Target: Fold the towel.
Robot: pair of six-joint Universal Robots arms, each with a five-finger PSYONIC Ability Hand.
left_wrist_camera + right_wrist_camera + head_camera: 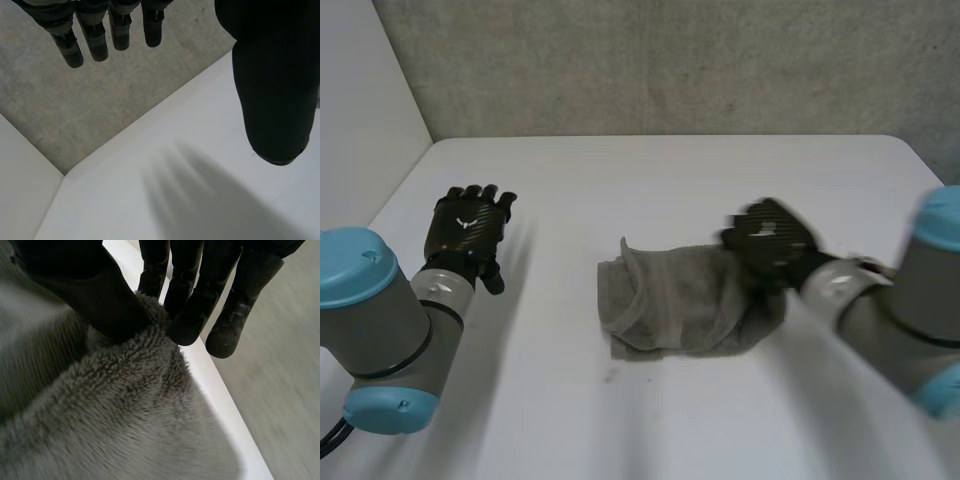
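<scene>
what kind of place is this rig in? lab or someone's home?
Probably a lab test cell, not a home: a plain white table set against a grey concrete-like wall, with a grey towel as the prop, pinched by the right hand.

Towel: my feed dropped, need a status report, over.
Left hand open, off the towel. Right hand pinching towel's far right corner. Towel rumpled, mid-table. Nothing in the way.
</scene>
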